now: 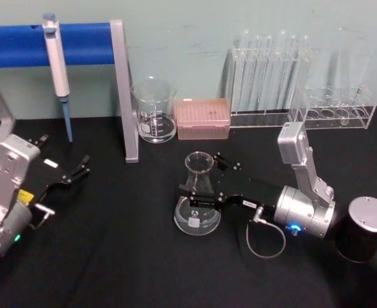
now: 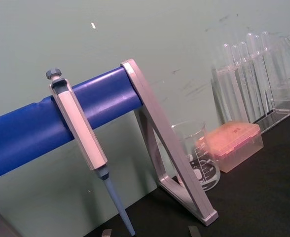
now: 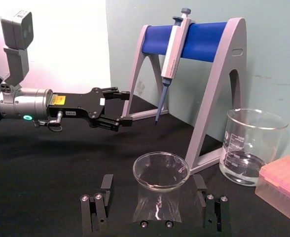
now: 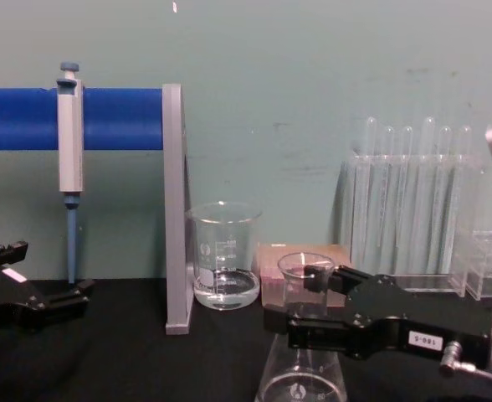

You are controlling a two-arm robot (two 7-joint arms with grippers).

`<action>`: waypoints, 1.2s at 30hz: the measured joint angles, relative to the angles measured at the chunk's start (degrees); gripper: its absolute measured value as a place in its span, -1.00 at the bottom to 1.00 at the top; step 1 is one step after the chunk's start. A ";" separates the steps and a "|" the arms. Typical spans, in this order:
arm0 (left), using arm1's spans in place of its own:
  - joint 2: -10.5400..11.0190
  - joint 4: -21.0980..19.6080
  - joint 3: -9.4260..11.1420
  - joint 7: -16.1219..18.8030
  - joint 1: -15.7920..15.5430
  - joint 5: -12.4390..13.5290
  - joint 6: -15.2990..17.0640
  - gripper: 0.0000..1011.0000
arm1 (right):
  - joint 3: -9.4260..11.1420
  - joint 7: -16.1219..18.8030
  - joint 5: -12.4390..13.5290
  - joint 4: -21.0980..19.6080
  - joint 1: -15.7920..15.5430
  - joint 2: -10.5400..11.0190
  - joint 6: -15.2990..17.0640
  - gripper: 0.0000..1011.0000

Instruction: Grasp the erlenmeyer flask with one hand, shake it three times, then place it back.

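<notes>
The erlenmeyer flask (image 1: 198,208) is clear glass and stands upright on the black table, near its middle. My right gripper (image 1: 201,173) reaches in from the right at neck height. It is open, with one black finger on each side of the flask's neck. In the right wrist view the flask's rim (image 3: 161,170) sits between the fingers (image 3: 105,183) with a gap on both sides. The chest view shows the flask's body below the right gripper (image 4: 300,301). My left gripper (image 1: 63,155) is open and holds nothing, low at the table's left.
A beaker (image 1: 154,110) with a little liquid, a pink tip box (image 1: 203,119) and a test tube rack (image 1: 270,80) line the back. A second clear rack (image 1: 337,110) stands at the back right. A pipette (image 1: 58,70) hangs on the blue stand (image 1: 125,90) at the left.
</notes>
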 joint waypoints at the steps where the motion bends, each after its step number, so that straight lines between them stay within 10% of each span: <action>1: 0.00 0.00 0.00 0.00 0.00 0.00 0.00 0.98 | -0.02 0.01 0.00 0.03 0.02 -0.03 -0.01 0.98; 36: 0.00 0.00 0.00 0.00 0.00 0.00 0.00 0.98 | -0.13 -0.39 -0.26 -0.02 0.03 -0.21 -0.16 0.98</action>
